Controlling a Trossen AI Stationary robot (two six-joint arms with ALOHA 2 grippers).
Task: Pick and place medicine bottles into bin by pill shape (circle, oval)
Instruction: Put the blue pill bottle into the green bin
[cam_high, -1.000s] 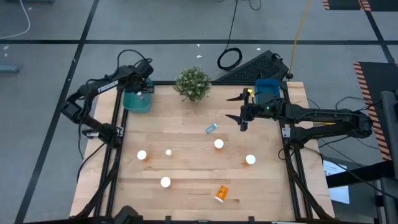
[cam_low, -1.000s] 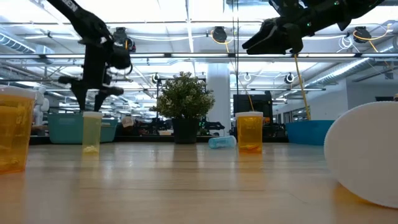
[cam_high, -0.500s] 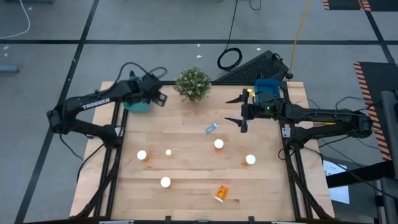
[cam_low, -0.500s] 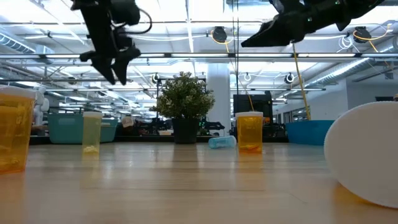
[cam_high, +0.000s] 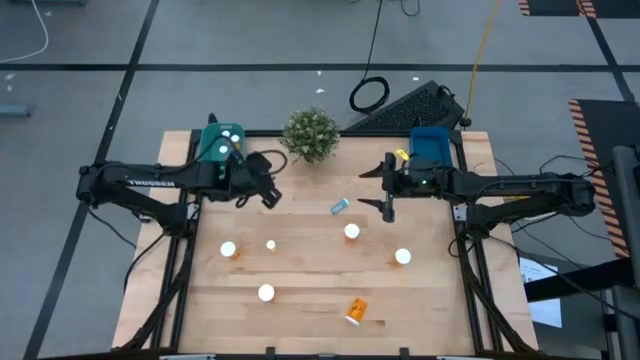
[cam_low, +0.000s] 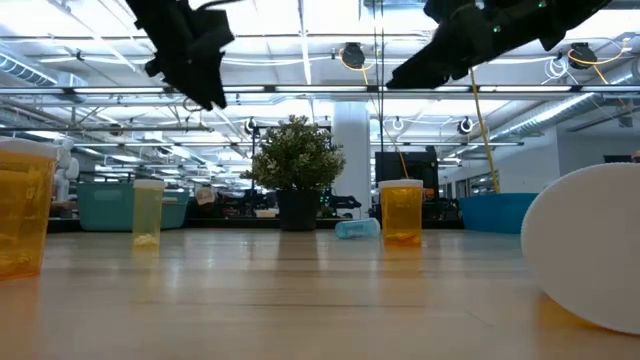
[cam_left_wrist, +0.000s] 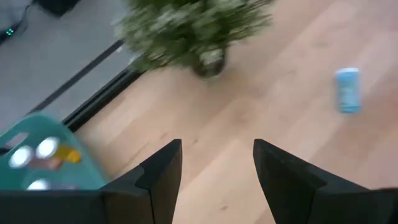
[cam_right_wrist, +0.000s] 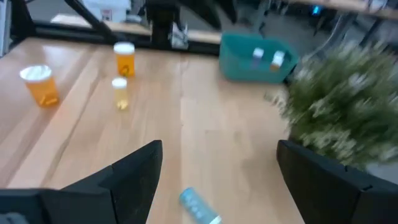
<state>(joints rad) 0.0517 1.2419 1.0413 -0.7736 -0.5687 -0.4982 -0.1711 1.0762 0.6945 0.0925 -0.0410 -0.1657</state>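
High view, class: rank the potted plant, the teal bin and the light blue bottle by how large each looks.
1. Potted plant
2. Teal bin, partly hidden by the left arm, so its rank against the plant is unsure
3. Light blue bottle, clearly smallest

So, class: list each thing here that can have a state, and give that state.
Left gripper: open, empty, above the table.
Right gripper: open, empty.
Light blue pill bottle: lying down.
Capped orange bottle near the front edge: lying down.
Teal bin: holds bottles.

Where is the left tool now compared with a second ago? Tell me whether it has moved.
Yes. In the high view the left tool has swung away from above the teal bin, out over the table toward its middle. Its fingers are open and empty.
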